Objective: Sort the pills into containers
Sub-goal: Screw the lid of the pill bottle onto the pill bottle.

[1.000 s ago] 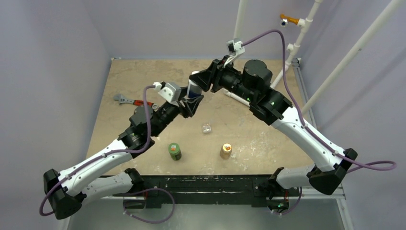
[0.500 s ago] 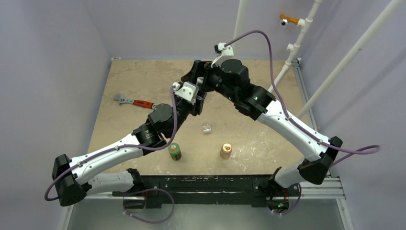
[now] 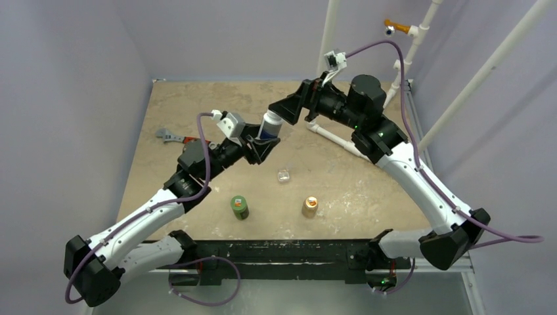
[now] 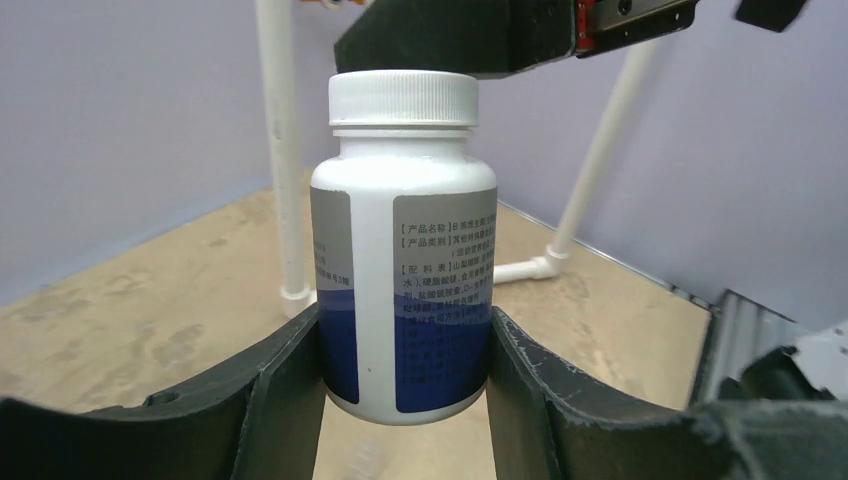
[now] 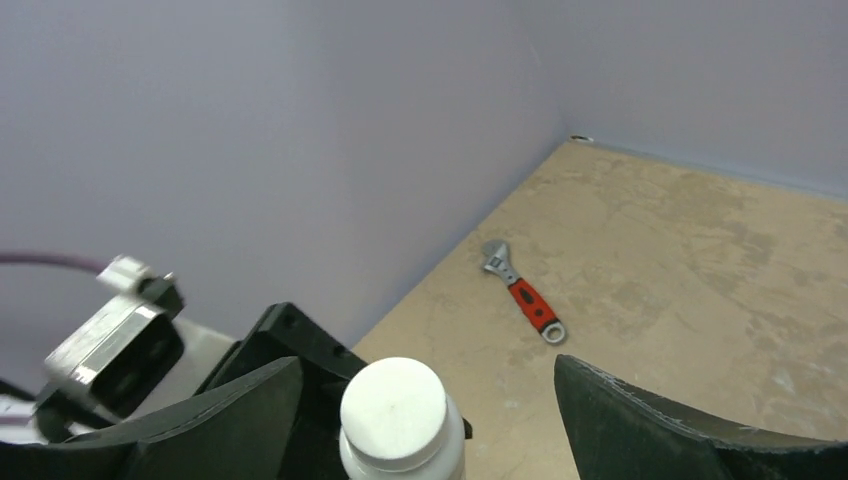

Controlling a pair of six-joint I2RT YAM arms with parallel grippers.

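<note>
The right claw [image 3: 292, 110], released, has eased back toward 2 o'clock with the cap [image 5: 394, 402] still on the bottle [image 3: 269, 125] clenched in the left claw [image 3: 265, 139], so the clear case [image 3: 283, 176] at the bottle's 6 o'clock waits.

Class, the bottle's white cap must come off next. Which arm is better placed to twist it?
Right. The right fingers are open, one on either side of the white cap, while the left fingers are shut on the bottle and busy holding it.

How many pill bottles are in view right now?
3. A white-capped bottle held in the left gripper; a green bottle and an orange bottle standing near the table's front edge. Others may be out of sight.
</note>
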